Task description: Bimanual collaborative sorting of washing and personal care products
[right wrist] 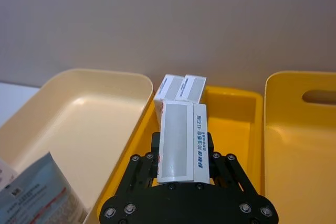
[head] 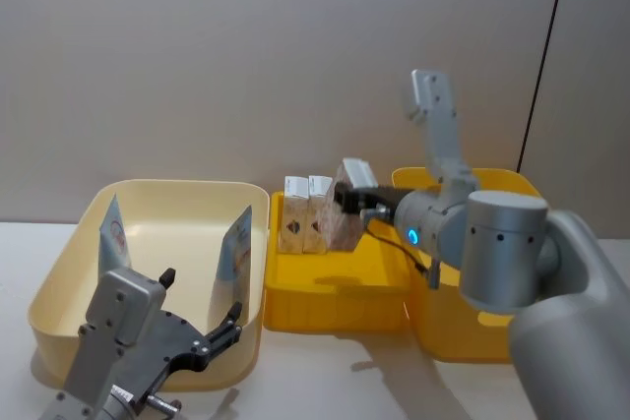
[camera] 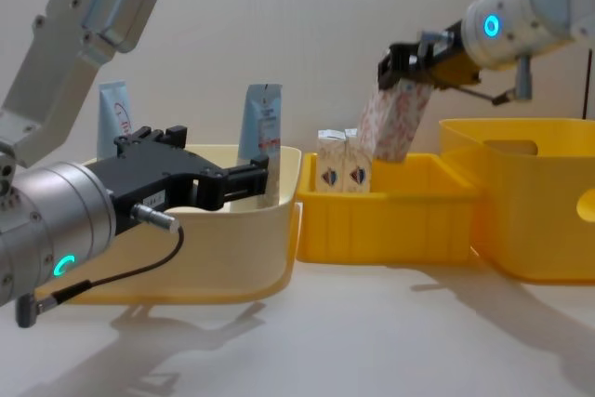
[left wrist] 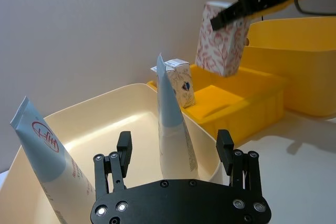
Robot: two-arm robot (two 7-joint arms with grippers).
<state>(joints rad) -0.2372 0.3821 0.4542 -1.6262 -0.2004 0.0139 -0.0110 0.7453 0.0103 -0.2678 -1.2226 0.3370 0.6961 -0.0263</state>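
Two pale blue-and-white tubes (head: 111, 234) (head: 234, 246) stand upright in the cream tub (head: 177, 196). In the small yellow tray (head: 335, 297) two white cartons (head: 307, 211) stand side by side at the back. My right gripper (camera: 406, 70) is shut on a third carton with pinkish-red print (camera: 394, 125), holding it tilted above the tray, just right of the standing pair (camera: 341, 164). My left gripper (head: 200, 308) is open over the cream tub's front wall, near the right-hand tube (left wrist: 174, 129), with nothing between its fingers.
A larger yellow tub (head: 489, 327) with a handle slot stands right of the tray, touching it. The tray's front half (right wrist: 231, 129) is bare. A plain wall runs close behind the containers. White tabletop lies in front of them.
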